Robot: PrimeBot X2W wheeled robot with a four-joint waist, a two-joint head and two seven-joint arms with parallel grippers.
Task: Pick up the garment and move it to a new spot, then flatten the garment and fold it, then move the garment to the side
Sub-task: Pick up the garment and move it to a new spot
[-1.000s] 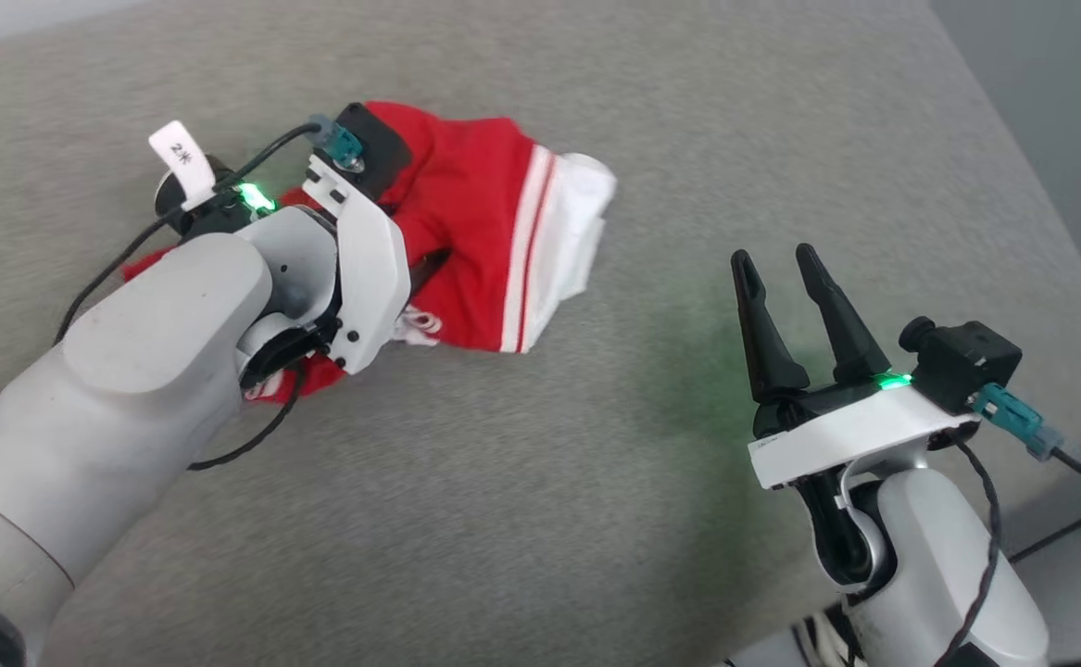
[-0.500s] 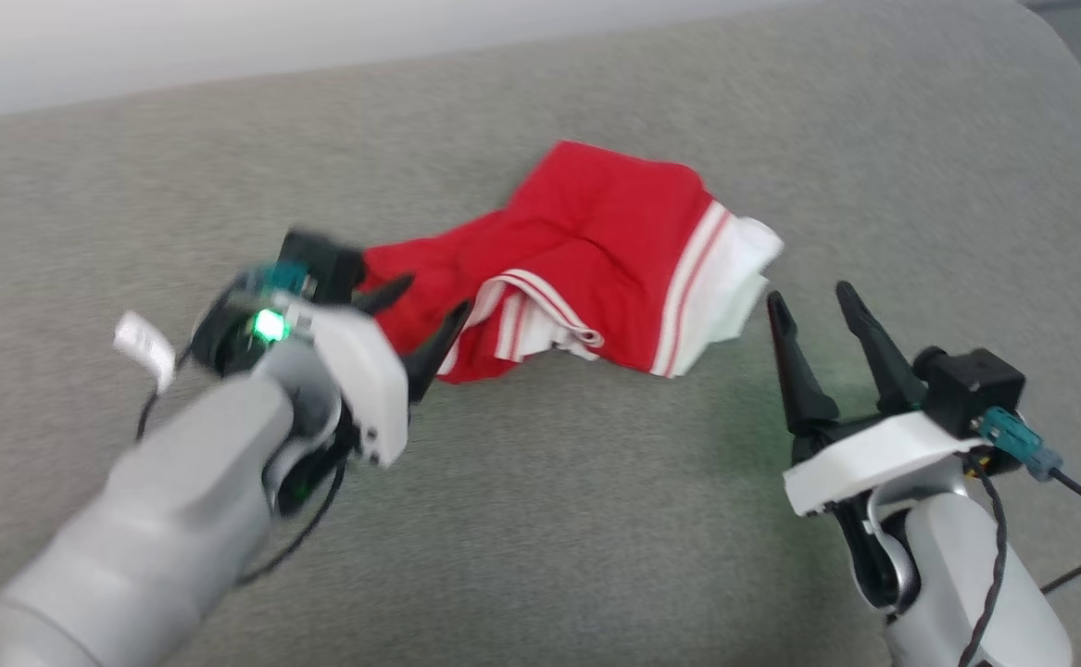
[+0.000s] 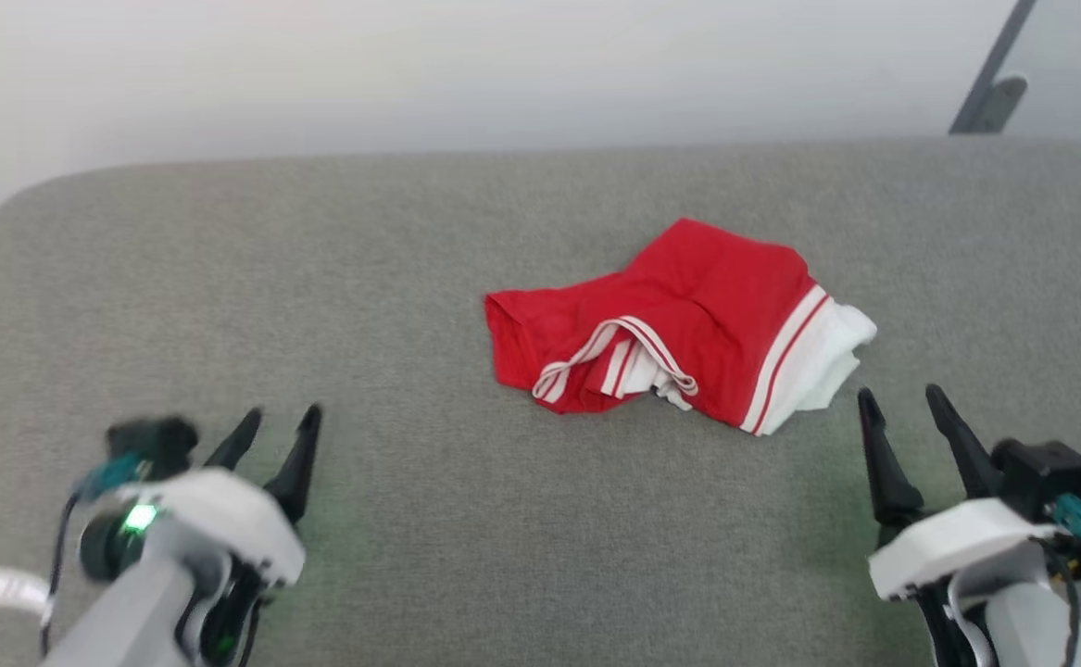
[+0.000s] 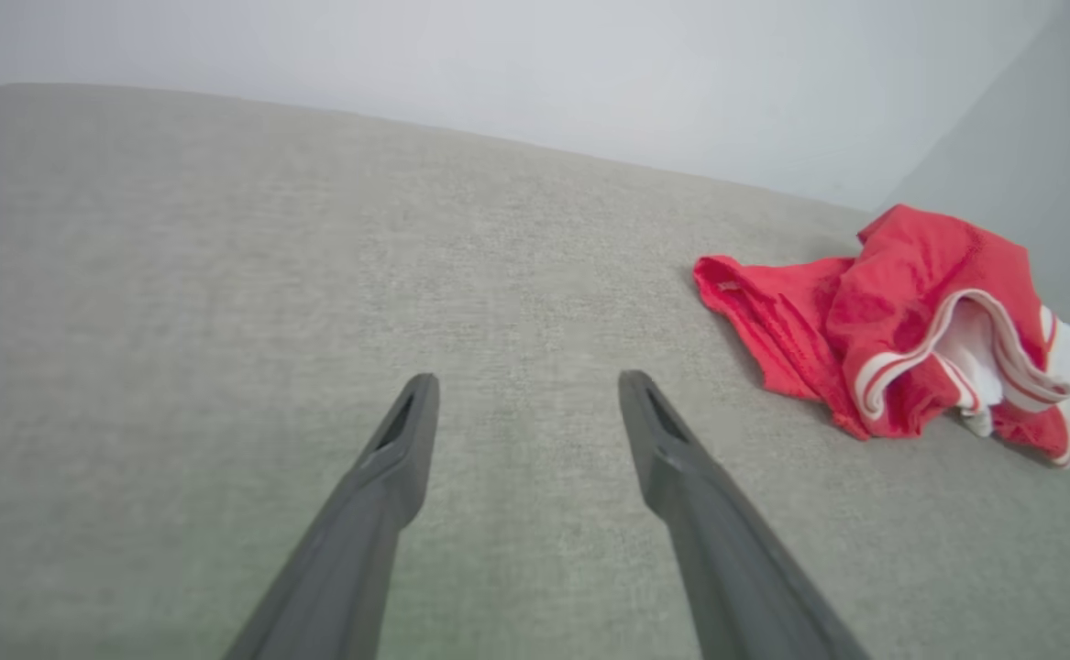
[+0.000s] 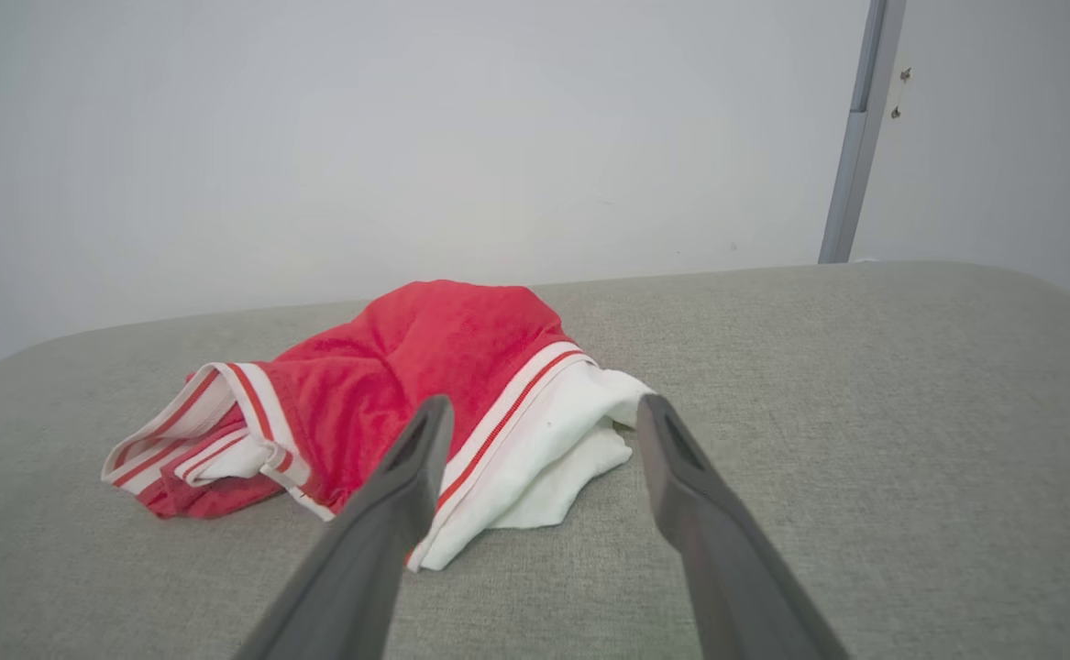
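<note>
Nearest the camera, the left end effector [image 3: 279, 421], two long dark fingers on a white wrist, has its fingers spread apart and holds nothing. It sits well apart from the soft, bright red jersey garment [image 3: 688, 306] with white sleeves and red-striped white bands, off to that garment's near left. The right end effector [image 3: 899, 398], of the same build, is also spread and empty. It stands just beside the garment's near right corner, with its tips aimed at the white sleeve [image 3: 827, 371] and not touching it.

Both are held over the grey fabric-covered bench [image 3: 503, 537], and the garment lies crumpled on it, right of the middle. Its banded hem [image 3: 614, 347] curls open toward the left end effector.

The cloth looks light and limp, so it will probably sag and bunch when lifted and should not slip or break. The raised banded edge or the sleeve seam seem the surest places to pinch, since the doubled fabric there gives the fingers something to bite on. Beyond the garment stands a plain pale wall [image 3: 410, 74].
</note>
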